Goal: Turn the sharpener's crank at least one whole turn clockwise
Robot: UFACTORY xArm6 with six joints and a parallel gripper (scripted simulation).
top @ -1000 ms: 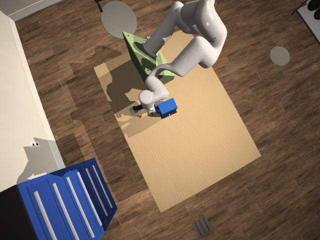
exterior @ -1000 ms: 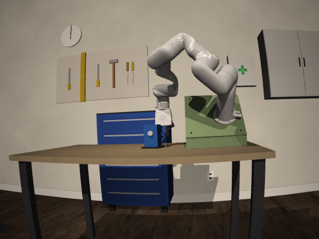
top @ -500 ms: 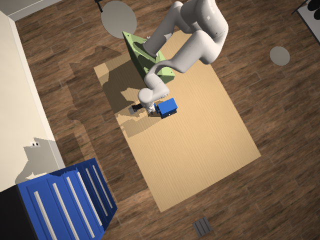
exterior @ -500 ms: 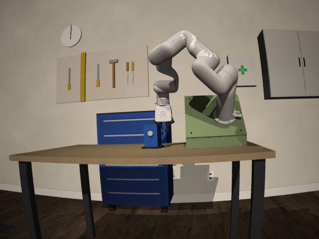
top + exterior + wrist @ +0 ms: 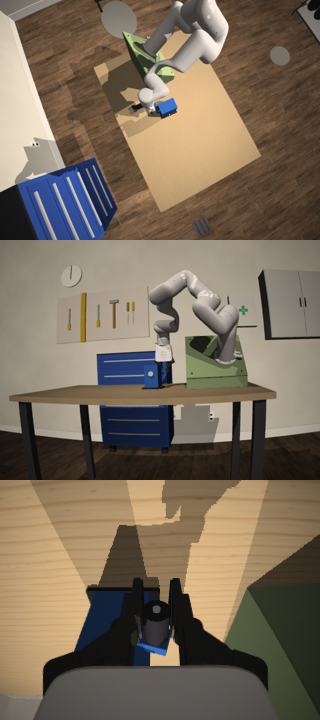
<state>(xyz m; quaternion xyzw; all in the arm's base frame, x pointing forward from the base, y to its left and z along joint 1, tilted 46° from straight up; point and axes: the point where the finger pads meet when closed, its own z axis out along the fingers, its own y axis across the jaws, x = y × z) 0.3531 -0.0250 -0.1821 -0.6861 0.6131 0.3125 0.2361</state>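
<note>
The blue pencil sharpener (image 5: 167,107) (image 5: 153,376) stands on the wooden table near the green robot base. My gripper (image 5: 156,591) points down at the sharpener's crank end and is shut on the dark cylindrical crank knob (image 5: 156,622), which sits between the two black fingers. The blue crank arm (image 5: 152,648) shows just below the knob in the wrist view. In the side view the gripper (image 5: 165,367) is right beside the sharpener's far side, and the knob itself is hidden behind the sharpener body. In the overhead view the wrist (image 5: 148,99) covers the crank.
The green wedge-shaped robot mount (image 5: 215,364) (image 5: 147,56) stands on the table close to the right of the sharpener. A blue drawer cabinet (image 5: 134,400) stands behind the table. A tool board (image 5: 103,314) hangs on the wall.
</note>
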